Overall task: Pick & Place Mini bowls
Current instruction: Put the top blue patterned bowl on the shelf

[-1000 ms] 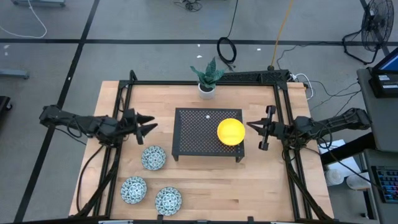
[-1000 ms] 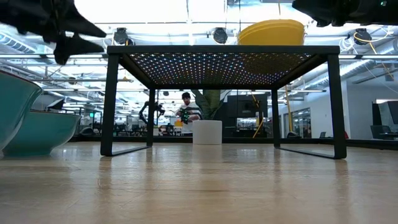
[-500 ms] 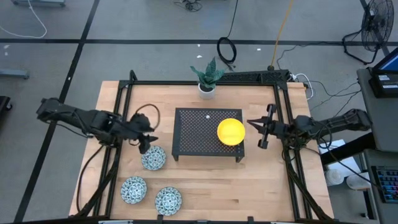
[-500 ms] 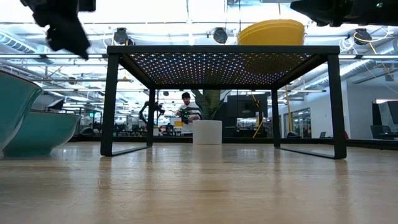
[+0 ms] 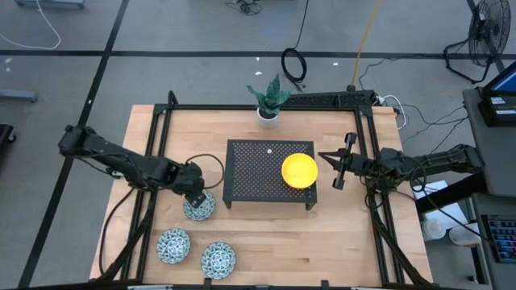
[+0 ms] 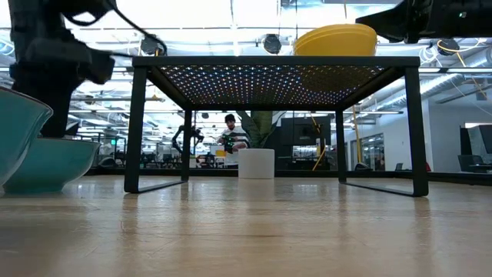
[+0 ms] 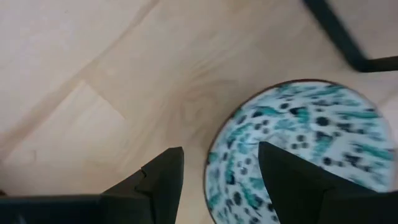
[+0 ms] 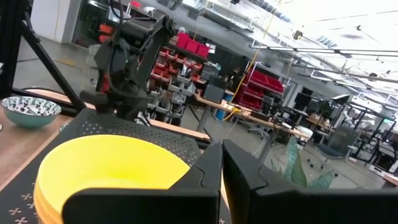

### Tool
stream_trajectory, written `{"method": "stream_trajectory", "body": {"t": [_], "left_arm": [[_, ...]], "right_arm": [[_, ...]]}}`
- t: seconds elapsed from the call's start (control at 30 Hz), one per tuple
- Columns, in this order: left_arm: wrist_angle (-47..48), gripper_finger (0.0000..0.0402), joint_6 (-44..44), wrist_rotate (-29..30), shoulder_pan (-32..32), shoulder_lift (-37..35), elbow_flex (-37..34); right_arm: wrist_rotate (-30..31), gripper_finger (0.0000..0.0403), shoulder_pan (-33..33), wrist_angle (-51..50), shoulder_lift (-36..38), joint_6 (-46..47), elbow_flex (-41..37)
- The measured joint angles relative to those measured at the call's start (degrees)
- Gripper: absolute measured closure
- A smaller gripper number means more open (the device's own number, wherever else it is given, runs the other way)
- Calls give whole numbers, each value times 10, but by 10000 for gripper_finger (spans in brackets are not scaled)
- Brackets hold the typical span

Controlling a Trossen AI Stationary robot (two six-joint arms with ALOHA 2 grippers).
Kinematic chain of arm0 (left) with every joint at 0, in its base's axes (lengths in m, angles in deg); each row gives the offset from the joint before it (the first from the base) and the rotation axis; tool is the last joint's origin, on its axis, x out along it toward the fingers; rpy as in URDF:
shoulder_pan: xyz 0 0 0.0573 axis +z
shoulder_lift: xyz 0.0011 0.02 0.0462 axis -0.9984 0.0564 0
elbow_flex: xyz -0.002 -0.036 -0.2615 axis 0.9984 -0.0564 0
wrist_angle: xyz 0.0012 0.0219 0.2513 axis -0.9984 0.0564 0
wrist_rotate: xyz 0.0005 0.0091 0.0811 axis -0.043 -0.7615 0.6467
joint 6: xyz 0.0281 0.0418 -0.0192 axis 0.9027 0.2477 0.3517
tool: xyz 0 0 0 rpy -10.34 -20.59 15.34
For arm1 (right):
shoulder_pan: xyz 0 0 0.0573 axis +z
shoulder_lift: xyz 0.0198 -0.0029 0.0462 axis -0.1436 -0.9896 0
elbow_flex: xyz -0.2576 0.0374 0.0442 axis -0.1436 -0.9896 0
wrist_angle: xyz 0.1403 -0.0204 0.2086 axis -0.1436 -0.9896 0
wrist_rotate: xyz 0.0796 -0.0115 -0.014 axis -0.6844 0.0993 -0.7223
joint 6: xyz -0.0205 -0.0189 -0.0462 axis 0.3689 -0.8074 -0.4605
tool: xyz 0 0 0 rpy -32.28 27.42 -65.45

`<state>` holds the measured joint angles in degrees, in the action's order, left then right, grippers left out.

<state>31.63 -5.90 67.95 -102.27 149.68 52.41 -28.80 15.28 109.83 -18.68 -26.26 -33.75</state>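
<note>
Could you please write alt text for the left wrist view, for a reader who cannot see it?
The left claw, open, hangs just above a white mini bowl with a blue-green pattern on the wooden table, its two dark fingers straddling the bowl's near rim. A leg of the black rack shows in one corner.

three patterned mini bowls, one yellow bowl stack, one black mesh rack, one potted plant
</note>
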Motion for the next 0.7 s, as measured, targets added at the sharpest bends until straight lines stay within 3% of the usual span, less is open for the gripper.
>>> {"method": "stream_trajectory", "body": {"t": [0.43,0.7], "left_arm": [[-8,190,127,16,0,75,-1],[-36,206,167,16,0,83,-2]], "right_arm": [[-1,402,0,-1,0,13,0],[-1,401,0,-3,0,13,0]]}}
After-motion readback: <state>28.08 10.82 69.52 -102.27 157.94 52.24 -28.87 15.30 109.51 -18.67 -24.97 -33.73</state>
